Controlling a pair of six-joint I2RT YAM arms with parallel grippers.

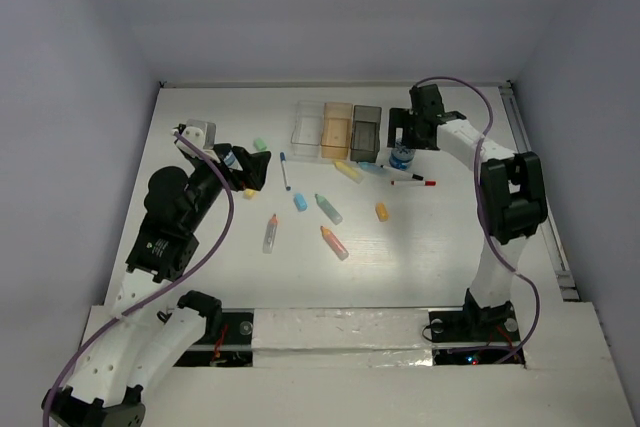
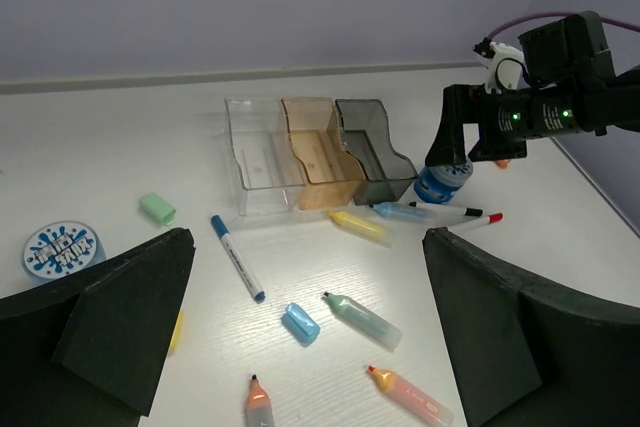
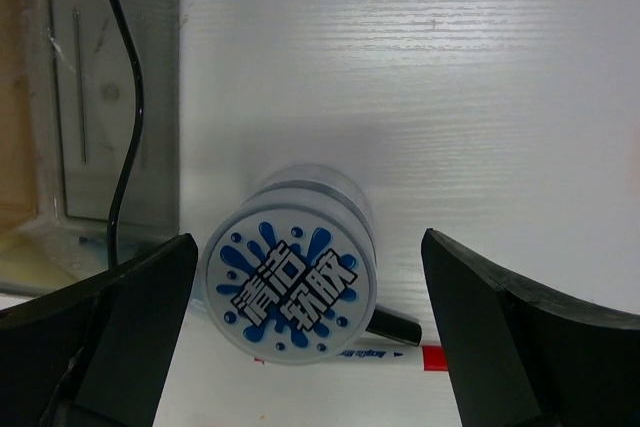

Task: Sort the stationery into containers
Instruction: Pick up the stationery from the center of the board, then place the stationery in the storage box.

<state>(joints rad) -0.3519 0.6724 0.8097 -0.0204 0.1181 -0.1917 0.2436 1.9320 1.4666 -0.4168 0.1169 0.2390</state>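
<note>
Three translucent plastic bins joined in a row, upper centre of the top view: clear bin (image 1: 306, 130), orange-tinted bin (image 1: 336, 130), dark grey bin (image 1: 366, 132).

Right gripper (image 3: 308, 247): jaws wide open, gripping nothing. Its fingers stand either side of a round blue-white roll (image 3: 290, 292), upright on the white table (image 1: 420, 237) just right of the dark grey bin. Two thin white pens, one black-capped and one red-capped, lie just below that roll.

Left gripper (image 2: 307, 237): jaws wide open, empty, left of centre in the top view. A second blue-white roll (image 2: 62, 249) sits at the far left of the left wrist view.

Loose mid-table:
- blue-capped white pen (image 2: 237, 257)
- small green eraser bit (image 2: 157, 208)
- stubby blue piece (image 2: 300, 323)
- green marker (image 2: 362, 315)
- orange marker (image 2: 410, 395)
- yellow marker (image 2: 355, 224), just in front of the bins
</note>
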